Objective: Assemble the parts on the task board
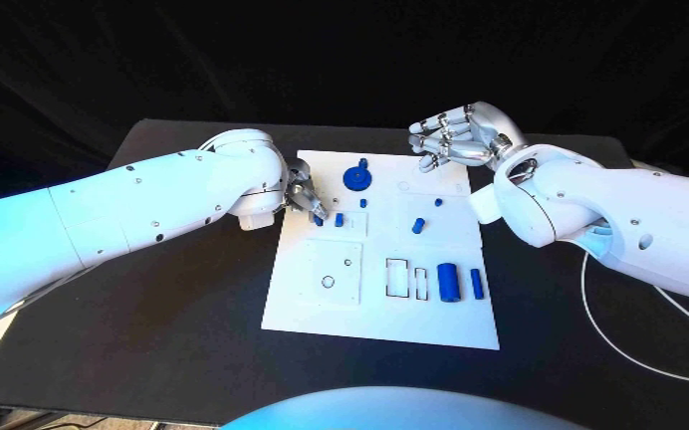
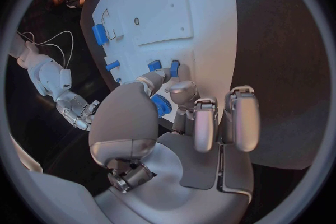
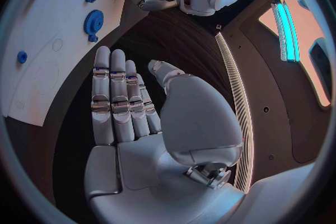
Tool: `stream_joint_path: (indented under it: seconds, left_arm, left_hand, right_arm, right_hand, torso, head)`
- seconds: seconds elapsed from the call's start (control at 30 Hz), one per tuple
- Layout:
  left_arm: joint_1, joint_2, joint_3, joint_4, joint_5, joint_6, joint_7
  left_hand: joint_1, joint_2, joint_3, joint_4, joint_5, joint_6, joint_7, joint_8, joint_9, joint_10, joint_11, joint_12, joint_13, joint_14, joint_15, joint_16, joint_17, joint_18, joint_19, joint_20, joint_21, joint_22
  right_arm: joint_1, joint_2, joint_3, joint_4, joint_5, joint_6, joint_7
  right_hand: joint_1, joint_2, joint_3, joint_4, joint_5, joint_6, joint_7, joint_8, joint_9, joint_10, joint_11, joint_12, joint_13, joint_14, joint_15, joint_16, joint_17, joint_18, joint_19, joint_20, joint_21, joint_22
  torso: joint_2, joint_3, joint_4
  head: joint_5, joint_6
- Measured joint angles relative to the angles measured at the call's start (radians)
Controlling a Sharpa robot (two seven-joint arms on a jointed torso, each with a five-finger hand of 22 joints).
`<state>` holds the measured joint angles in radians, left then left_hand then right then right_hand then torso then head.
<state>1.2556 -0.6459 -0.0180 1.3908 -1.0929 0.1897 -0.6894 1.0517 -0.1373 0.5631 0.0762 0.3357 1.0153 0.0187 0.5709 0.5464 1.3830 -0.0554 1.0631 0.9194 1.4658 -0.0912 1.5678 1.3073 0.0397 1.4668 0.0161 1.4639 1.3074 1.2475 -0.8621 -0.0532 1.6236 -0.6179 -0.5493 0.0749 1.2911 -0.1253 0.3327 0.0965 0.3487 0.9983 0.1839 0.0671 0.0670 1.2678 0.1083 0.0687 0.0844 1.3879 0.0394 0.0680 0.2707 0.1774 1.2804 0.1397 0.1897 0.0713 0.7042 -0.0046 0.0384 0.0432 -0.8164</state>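
Left hand [image 1: 302, 194] seemingly pinching small blue part [image 1: 318, 218], right hand [image 1: 460, 137] open, empty

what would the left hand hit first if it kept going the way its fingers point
Probably the small blue peg just past its fingertips on the white board, though depth is hard to judge. The left hand already sits at the board's edge.
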Motion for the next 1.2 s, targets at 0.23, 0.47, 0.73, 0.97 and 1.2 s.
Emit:
stream_joint_path:
  seconds: [0.23, 0.47, 0.73, 0.97, 1.2]
  left_arm:
    - [-0.005, 0.006, -0.004, -0.003, -0.001, 0.004, -0.004]
    - [-0.005, 0.008, -0.004, -0.004, -0.001, 0.008, -0.006]
    - [-0.005, 0.009, -0.004, -0.010, -0.001, 0.012, -0.007]
    - [-0.005, 0.001, -0.004, -0.011, -0.006, -0.001, -0.007]
    - [-0.006, -0.016, -0.003, 0.001, -0.007, -0.088, -0.001]
  left_hand:
    - [-0.038, -0.001, -0.054, 0.029, 0.001, 0.023, -0.012, -0.007, -0.016, 0.000, 0.000, 0.010, 0.011, 0.000, 0.000, 0.000, 0.001, 0.000, 0.000, 0.000, 0.006, 0.000]
    - [-0.044, 0.000, -0.072, 0.037, 0.000, 0.028, -0.010, -0.009, -0.022, 0.000, 0.000, 0.012, 0.013, 0.004, -0.003, 0.000, 0.001, 0.000, 0.000, 0.000, 0.006, 0.000]
    - [-0.069, -0.014, -0.138, 0.064, 0.000, 0.033, -0.009, -0.014, -0.034, 0.000, 0.000, 0.012, 0.013, 0.003, -0.004, 0.000, 0.001, 0.000, 0.000, 0.000, 0.006, 0.000]
    - [-0.092, -0.029, -0.258, 0.103, -0.048, 0.039, -0.003, -0.014, -0.047, 0.000, 0.000, 0.012, 0.010, 0.004, -0.003, 0.000, 0.001, 0.000, 0.000, 0.000, 0.003, 0.000]
    - [-0.066, -0.003, -0.389, 0.165, -0.207, 0.003, 0.013, -0.031, -0.067, -0.062, 0.017, -0.080, -0.088, 0.003, -0.003, 0.000, 0.000, 0.000, 0.000, 0.000, -0.066, 0.000]
  right_arm:
    - [0.000, 0.002, 0.000, -0.001, 0.000, 0.000, 0.000]
    - [0.000, 0.002, 0.000, -0.002, 0.001, 0.000, 0.000]
    - [0.000, 0.003, 0.000, -0.002, 0.002, 0.000, 0.000]
    - [0.000, 0.003, 0.000, -0.003, 0.003, 0.001, 0.000]
    - [0.000, 0.003, 0.000, -0.005, 0.004, 0.005, -0.001]
  right_hand:
    - [0.000, 0.000, 0.000, 0.000, 0.000, 0.000, 0.000, 0.000, 0.000, 0.000, 0.000, 0.000, -0.001, 0.000, 0.000, 0.000, -0.001, 0.000, 0.000, 0.000, 0.000, 0.000]
    - [0.000, 0.000, 0.000, 0.000, 0.008, 0.000, 0.000, 0.000, 0.000, -0.004, 0.004, 0.000, -0.003, 0.000, 0.000, 0.000, -0.002, 0.000, 0.000, 0.000, -0.005, -0.001]
    - [0.000, 0.000, -0.003, 0.003, 0.021, 0.000, 0.000, 0.000, 0.000, -0.004, 0.004, 0.000, -0.004, -0.004, 0.004, 0.000, -0.005, 0.000, 0.000, 0.000, -0.008, -0.002]
    - [-0.004, 0.004, -0.003, 0.003, 0.021, 0.000, 0.000, 0.000, 0.000, -0.004, 0.004, 0.000, -0.005, -0.004, 0.004, 0.000, -0.005, 0.000, 0.000, 0.000, -0.012, -0.002]
    - [-0.004, 0.004, -0.006, 0.006, 0.025, 0.000, 0.000, 0.000, 0.000, -0.004, 0.004, 0.000, -0.005, -0.004, 0.004, 0.000, -0.006, 0.000, 0.000, 0.000, -0.012, -0.003]
  torso:
    - [0.000, -0.0004, 0.0002]
    - [0.000, -0.0003, -0.0002]
    - [-0.001, -0.0003, 0.0005]
    - [-0.001, -0.0007, 0.0000]
    - [0.000, -0.0011, 0.0000]
  head:
    - [-0.001, -0.001]
    - [-0.002, -0.002]
    - [-0.003, -0.002]
    - [-0.005, 0.002]
    - [-0.007, 0.003]
